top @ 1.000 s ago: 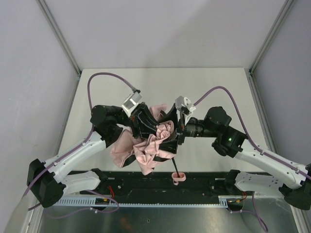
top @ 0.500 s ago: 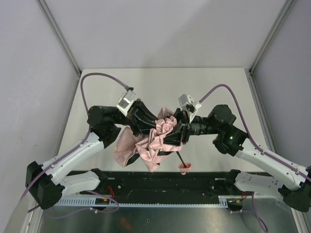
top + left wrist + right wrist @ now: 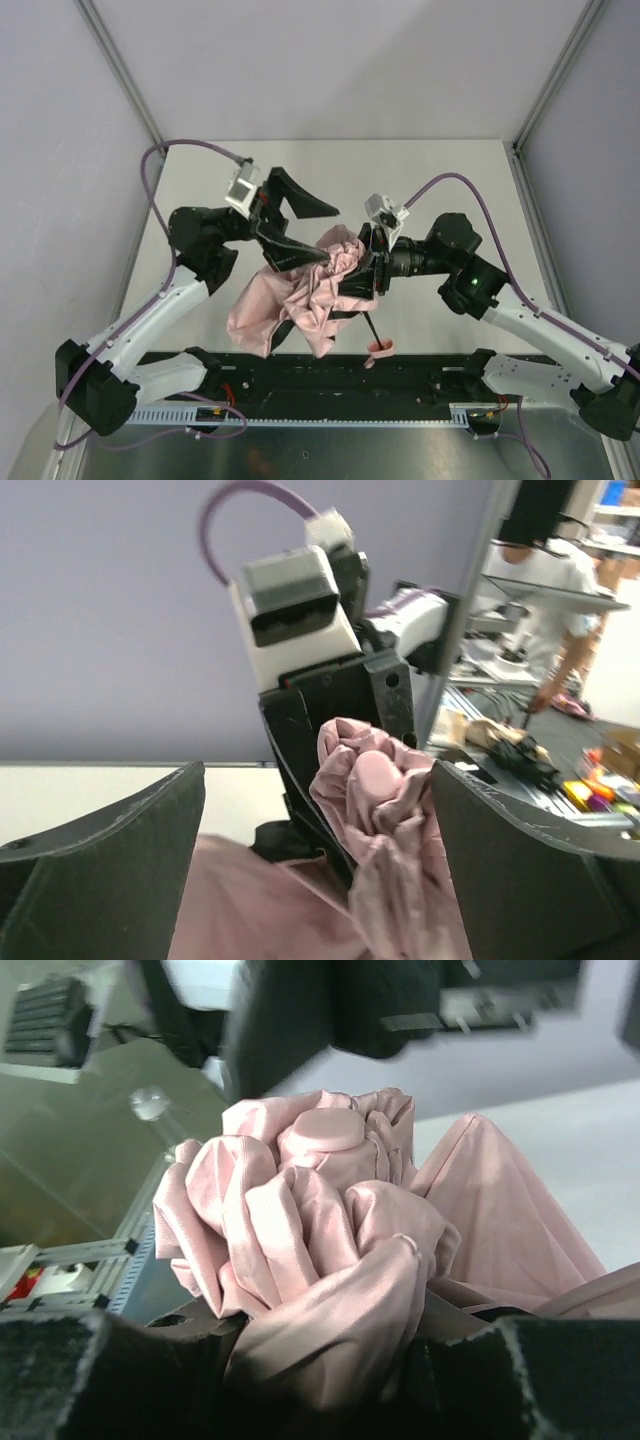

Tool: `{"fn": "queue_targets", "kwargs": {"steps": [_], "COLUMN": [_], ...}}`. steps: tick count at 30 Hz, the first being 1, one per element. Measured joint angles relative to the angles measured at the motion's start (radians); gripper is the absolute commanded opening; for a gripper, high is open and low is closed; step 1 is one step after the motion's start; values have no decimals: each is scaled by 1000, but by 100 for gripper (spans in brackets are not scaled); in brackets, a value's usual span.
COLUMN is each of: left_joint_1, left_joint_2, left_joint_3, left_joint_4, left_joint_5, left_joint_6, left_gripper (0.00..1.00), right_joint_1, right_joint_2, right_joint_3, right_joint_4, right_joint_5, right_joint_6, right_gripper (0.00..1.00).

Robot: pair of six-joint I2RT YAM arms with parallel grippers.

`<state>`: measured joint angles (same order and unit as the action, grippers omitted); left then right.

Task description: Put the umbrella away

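The umbrella (image 3: 300,300) is a crumpled pale pink bundle in mid-table. Its thin black shaft (image 3: 369,326) runs down to a small pink handle (image 3: 380,349) near the front rail. My right gripper (image 3: 362,265) is shut on the bunched top of the fabric (image 3: 320,1250), which bulges out between the fingers (image 3: 90,1380). My left gripper (image 3: 298,228) stands open just left of that bunch, with its jaws wide and nothing held. In the left wrist view the fabric (image 3: 390,800) lies ahead between the spread fingers (image 3: 100,870), with the right gripper (image 3: 330,710) behind it.
A black rail (image 3: 430,372) runs along the table's near edge, just below the handle. Grey walls with metal posts (image 3: 125,75) enclose the table on three sides. Purple cables (image 3: 190,148) arc above both wrists.
My left gripper has let go of the fabric, opened wide and drawn back up and left. My right gripper has closed on the bunched top. The handle has shifted slightly right.
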<state>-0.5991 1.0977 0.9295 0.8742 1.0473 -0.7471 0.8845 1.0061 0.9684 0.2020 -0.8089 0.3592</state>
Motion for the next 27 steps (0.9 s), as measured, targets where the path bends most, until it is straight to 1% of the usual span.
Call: {"fn": "queue_targets", "kwargs": {"steps": [3,6,8,10,13,15,18,21,25,27], "left_joint_1": [98,185,241,283,305,308,308,309,309,306], "left_joint_2": [-22,-67,-102,-132,-169,-203,-264,-332,-392,-423], "left_joint_3": [-1,0,12,34,48,41,-14,-109,-234,-301], "left_joint_4": [-25,-90,-195,-330,-504,-631,-727,-791,-839,-869], "left_joint_5": [-24,-54,-91,-154,-255,-343,-444,-523,-606,-661], "left_joint_6": [-36,-37,-18,27,103,151,180,180,156,114], "left_gripper": [99,98,96,95,94,94,93,93,92,91], "right_joint_1": [-60,-138,-182,-229,-272,-283,-291,-294,-256,-216], "right_joint_2": [-6,-11,-16,-26,-21,17,105,221,412,508], "right_joint_3": [-14,-27,-28,-27,6,64,150,214,255,255], "right_joint_4": [-69,-137,-174,-225,-336,-404,-417,-349,-169,-93], "right_joint_5": [26,60,95,177,388,600,919,1184,1432,1499], "right_joint_6": [-21,-39,-55,-86,-165,-245,-400,-578,-848,-964], "right_gripper": [0,0,0,0,0,0,0,0,0,0]}}
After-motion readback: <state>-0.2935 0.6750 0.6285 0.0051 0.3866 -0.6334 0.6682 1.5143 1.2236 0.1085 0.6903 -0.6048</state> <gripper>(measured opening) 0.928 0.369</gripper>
